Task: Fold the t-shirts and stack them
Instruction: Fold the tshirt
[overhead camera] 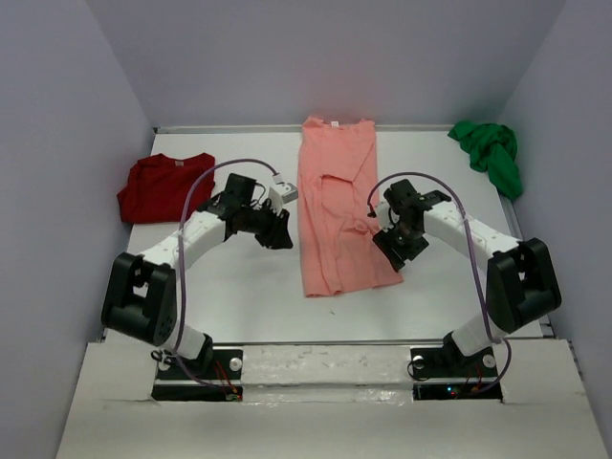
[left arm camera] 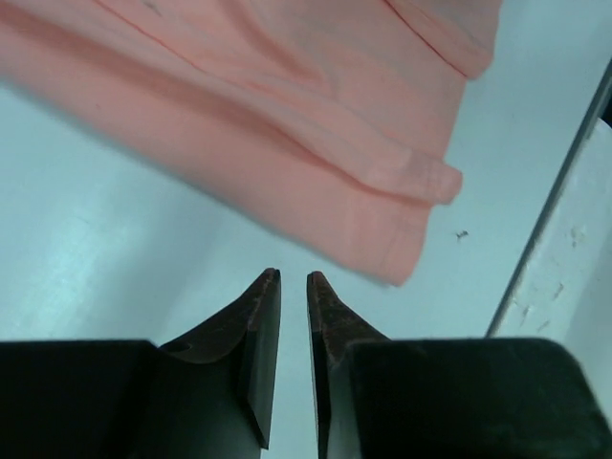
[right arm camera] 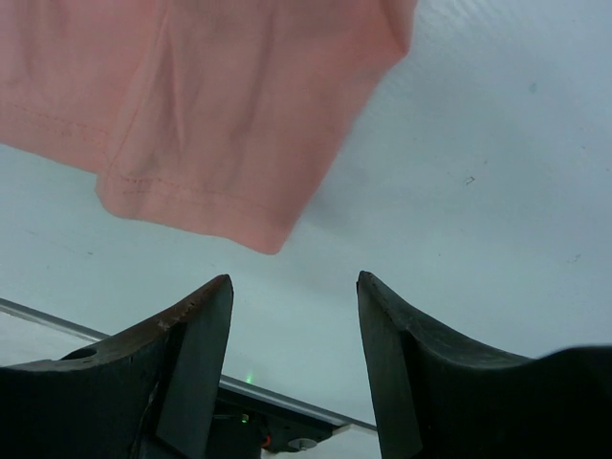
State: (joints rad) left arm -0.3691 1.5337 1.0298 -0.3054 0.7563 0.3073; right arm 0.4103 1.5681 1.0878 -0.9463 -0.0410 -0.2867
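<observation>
While the salmon-pink shirt (overhead camera: 335,206) lies as a long strip, sides apparently folded in, the step in hand looks like its crosswise fold. Left gripper (overhead camera: 279,232) sits just left of the strip, jaws a narrow slit apart, empty. Right gripper (overhead camera: 390,247) sits at the strip's right edge, jaws wide apart, empty. Next move likely needs both to pinch the near hem corners and carry them toward the collar. Dark red shirt (overhead camera: 164,186) lies well left of the strip; green shirt (overhead camera: 490,153), bunched, well right. Only the overhead view shows those two; only the wrist views show the jaw gaps and layered hem.
</observation>
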